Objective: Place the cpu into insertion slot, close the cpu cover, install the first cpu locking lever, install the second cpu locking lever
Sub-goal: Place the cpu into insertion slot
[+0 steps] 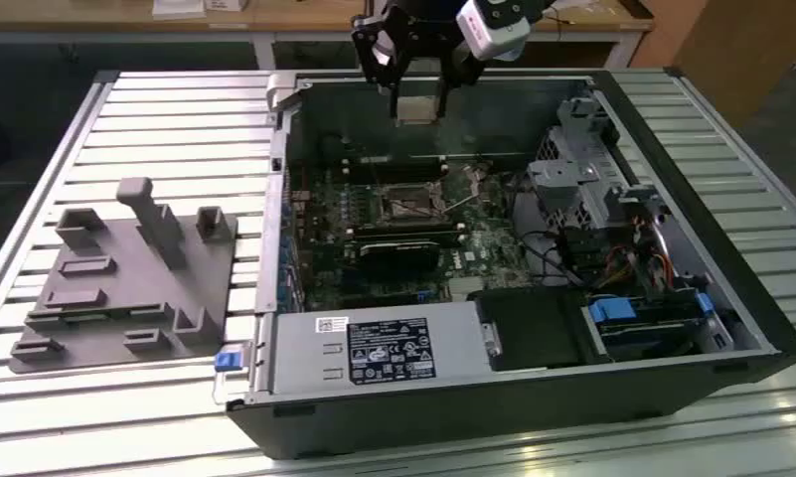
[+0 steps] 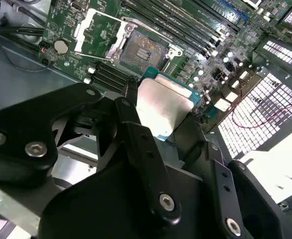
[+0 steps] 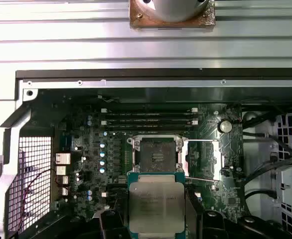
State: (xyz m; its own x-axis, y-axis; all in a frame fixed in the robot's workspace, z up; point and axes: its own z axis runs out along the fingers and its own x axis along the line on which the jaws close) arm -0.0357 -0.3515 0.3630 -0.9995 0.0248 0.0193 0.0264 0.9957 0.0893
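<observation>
The claw [image 1: 417,104] pinches the cpu [image 3: 156,206] by its edges, up over the case [image 1: 716,298]. Below the claw lies the bare slot [image 3: 155,155], with the cover [image 3: 202,158] flipped open beside it.

No text reading clearly anywhere. Black label [image 1: 387,350] sitting on grey power supply box [image 1: 305,364] in exterior view, carrying white print and small symbols, too small to make out. White sticker [image 1: 333,324] sitting just beside label on same box, unreadable. Faint engraving showing on cpu [image 3: 156,201] top in first wrist view, characters blurring together.
</observation>
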